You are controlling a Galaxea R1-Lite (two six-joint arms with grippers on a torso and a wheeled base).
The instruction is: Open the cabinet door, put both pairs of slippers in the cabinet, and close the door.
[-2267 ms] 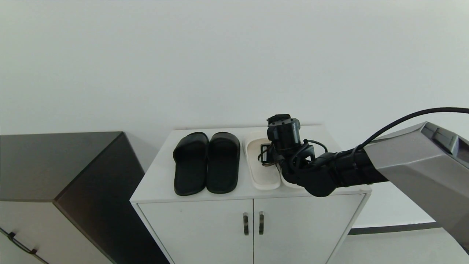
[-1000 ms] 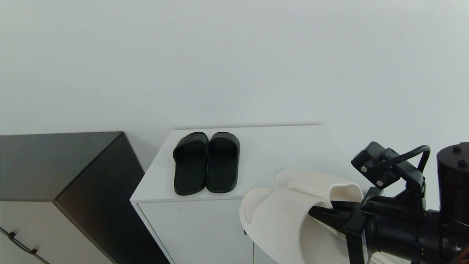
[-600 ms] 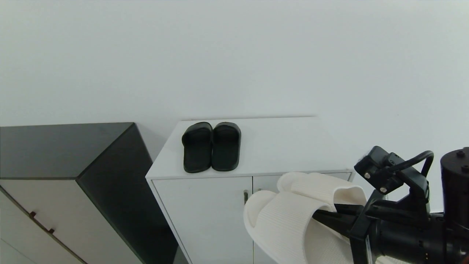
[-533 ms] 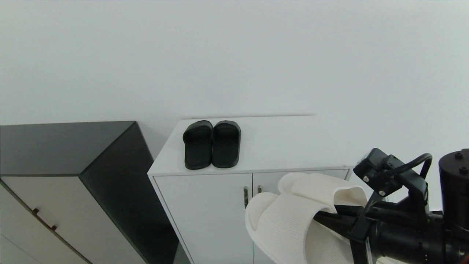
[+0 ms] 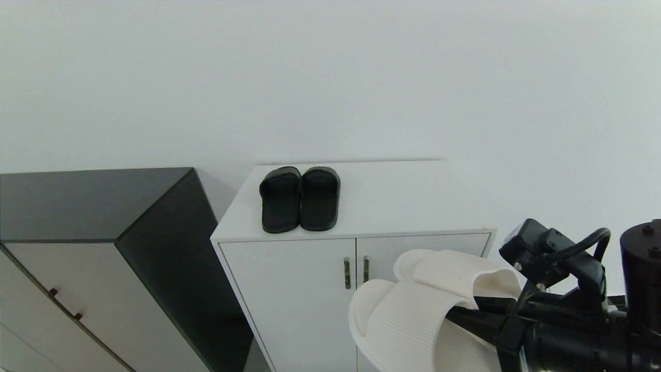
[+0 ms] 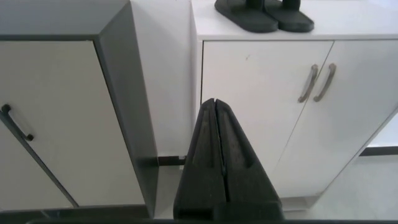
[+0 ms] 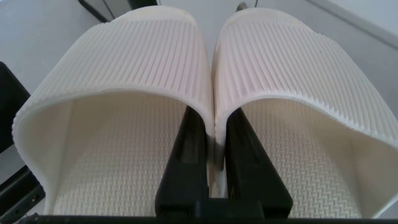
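A: So, where's the white pair (image 5: 413,315)?
B: Head view, 5 o'clock, up in the air in front of the cabinet (image 5: 403,201). R. gripper (image 5: 459,316) has one finger in each shoe and squeezes the inner sides together.
A: Black pair (image 5: 299,199)?
B: On top, 9 o'clock side, heels near the front edge. Both doors (image 5: 294,299) shut.
A: L. gripper (image 6: 216,118)?
B: Closed tight, holds nothing, facing the cabinet front.

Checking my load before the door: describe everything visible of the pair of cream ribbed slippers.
The pair of cream ribbed slippers looks soft and foam-like: wide ribbed straps, fine-patterned insoles, rounded toes. They lie side by side, inner edges pressed together; the right end effector is shut on those edges, one finger under each strap. They are held in the air in front of the white cabinet with closed doors, toes away from the wrist.
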